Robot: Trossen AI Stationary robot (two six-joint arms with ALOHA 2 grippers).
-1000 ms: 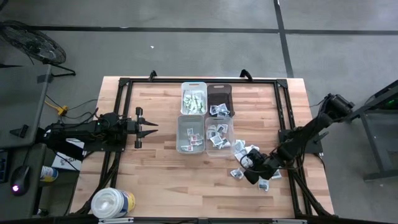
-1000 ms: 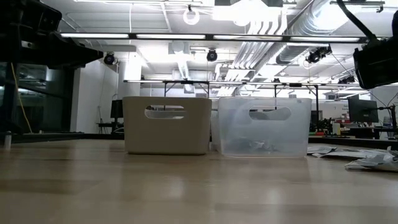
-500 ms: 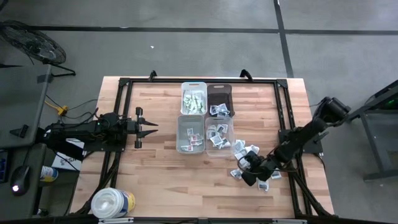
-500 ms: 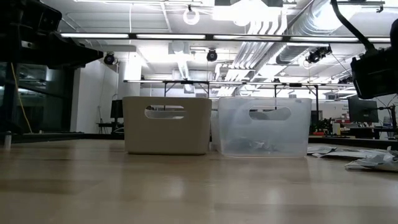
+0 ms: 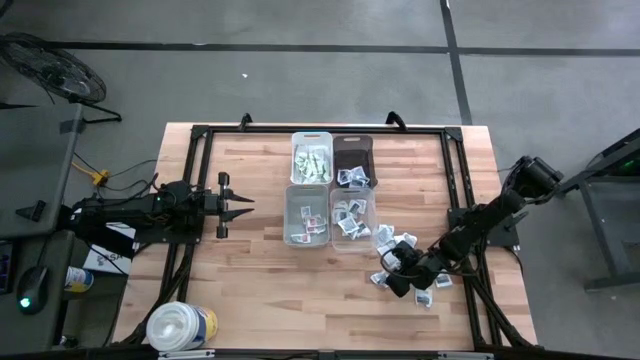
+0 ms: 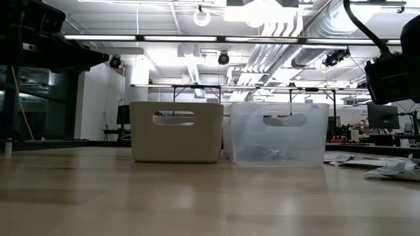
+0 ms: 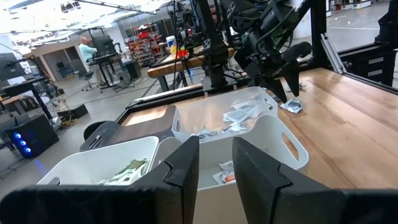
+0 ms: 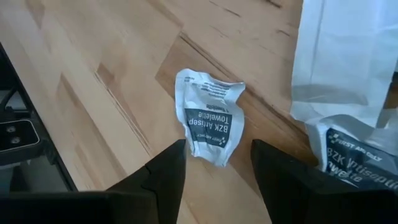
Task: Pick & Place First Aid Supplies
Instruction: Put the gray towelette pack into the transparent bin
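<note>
Right gripper point(image 8: 211, 171) low over the loose packets point(image 5: 405, 255) at the right side of the worktop point(image 5: 250, 290), jaws open. One crumpled towelette packet point(image 8: 209, 116) lies flat on the wood just ahead of its gap, apparently untouched (contact hard to judge). More packets fill the bins point(image 5: 330, 190) mid-worktop. Left gripper point(image 5: 238, 203) waits left of the bins, jaws parted, holding nothing.

The wooden bench point(image 5: 250, 270) holds four small bins point(image 5: 331, 187), a pile of loose paper packets point(image 5: 400, 245) and a big round tub point(image 5: 181, 326).
</note>
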